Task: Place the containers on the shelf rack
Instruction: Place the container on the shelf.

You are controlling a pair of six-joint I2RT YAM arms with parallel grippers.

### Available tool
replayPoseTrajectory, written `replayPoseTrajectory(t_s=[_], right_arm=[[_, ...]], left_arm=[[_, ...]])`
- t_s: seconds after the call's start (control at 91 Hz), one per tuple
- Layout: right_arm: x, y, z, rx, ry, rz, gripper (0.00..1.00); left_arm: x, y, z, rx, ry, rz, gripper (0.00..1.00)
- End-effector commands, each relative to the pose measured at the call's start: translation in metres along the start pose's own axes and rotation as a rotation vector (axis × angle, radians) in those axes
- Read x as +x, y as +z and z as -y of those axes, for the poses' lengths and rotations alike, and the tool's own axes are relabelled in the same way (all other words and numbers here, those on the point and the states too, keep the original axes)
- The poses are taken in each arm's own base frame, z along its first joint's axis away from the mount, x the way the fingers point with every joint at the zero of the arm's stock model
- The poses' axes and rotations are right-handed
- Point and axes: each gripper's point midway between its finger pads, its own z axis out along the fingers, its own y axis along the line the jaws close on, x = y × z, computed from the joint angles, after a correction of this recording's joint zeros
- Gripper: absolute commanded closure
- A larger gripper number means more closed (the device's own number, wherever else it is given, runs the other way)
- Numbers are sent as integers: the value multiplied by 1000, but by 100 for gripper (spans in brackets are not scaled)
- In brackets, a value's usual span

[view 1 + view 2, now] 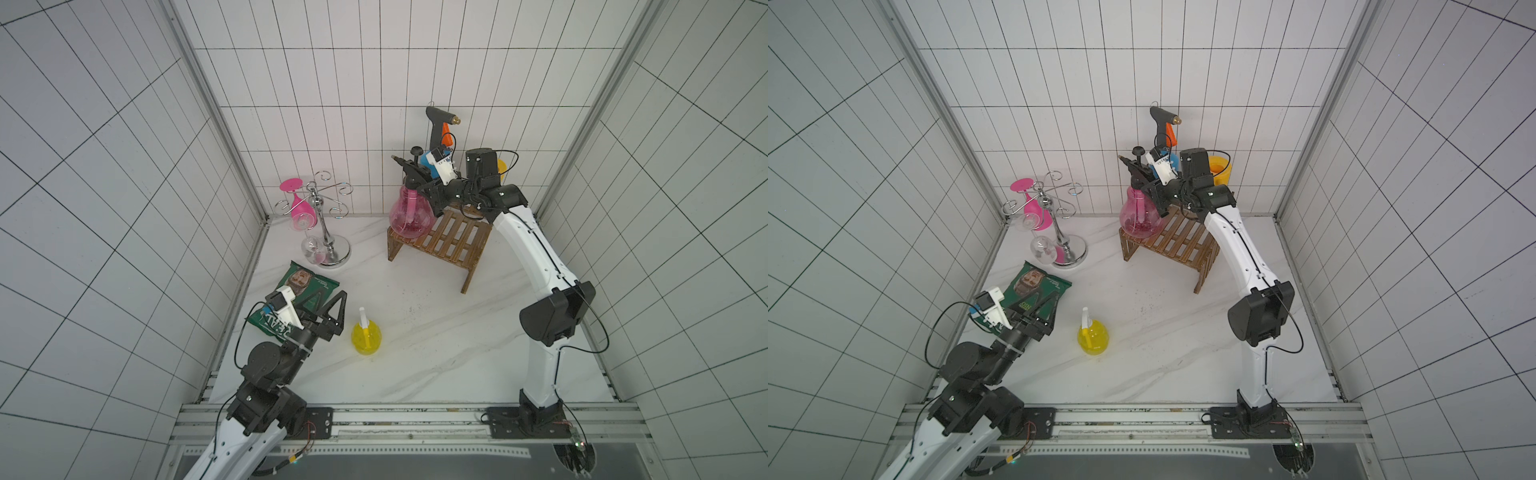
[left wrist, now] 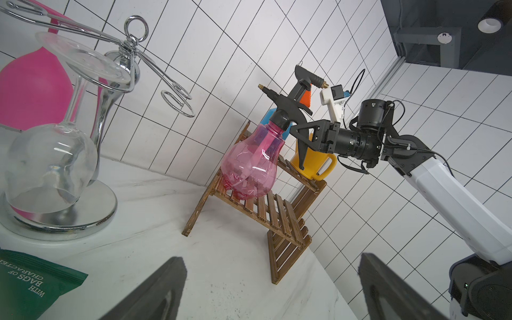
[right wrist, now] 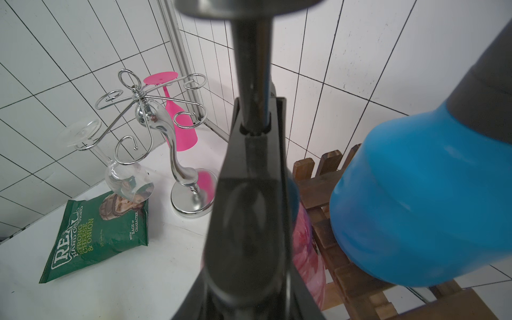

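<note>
Since the small yellow spray bottle sits at four o'clock of the spread, empty left hand, we judge that arm nearer.

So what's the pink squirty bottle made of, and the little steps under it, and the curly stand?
The pink sprayer is likely plastic: see-through and glossy. The shelf rack looks like wood: brown slats with visible grain. The curly stand is probably chromed metal: mirror-shiny, with reflections.

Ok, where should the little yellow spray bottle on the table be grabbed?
Probably at the narrow neck under the white nozzle, coming level from the left claw's side. The yellow spray bottle stands upright, its round belly looks wide and slippery, and that open claw is nearest.
</note>
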Motion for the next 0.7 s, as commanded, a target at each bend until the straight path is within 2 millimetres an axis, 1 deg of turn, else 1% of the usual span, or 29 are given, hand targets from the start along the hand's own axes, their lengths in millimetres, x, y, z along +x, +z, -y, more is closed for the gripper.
replayPoseTrajectory(t_s=[0.0, 0.187, 0.352, 0.451, 0.561, 0.693], right_arm=[[-15, -4, 2, -6, -18, 45, 61], [-16, -6, 0, -7, -18, 46, 47], [-17, -8, 0, -6, -18, 47, 39], [-17, -10, -2, -6, -21, 45, 30], [-17, -16, -4, -3, -24, 45, 19], [-18, -26, -8, -1, -29, 57, 10]], left_arm=[[-10, -3, 8, 22, 12, 30, 1], [-11, -3, 8, 24, 12, 33, 1], [-11, -4, 8, 23, 11, 33, 1], [-12, -4, 9, 25, 12, 36, 1], [-12, -4, 9, 26, 10, 36, 1], [-12, -5, 9, 28, 10, 36, 1]])
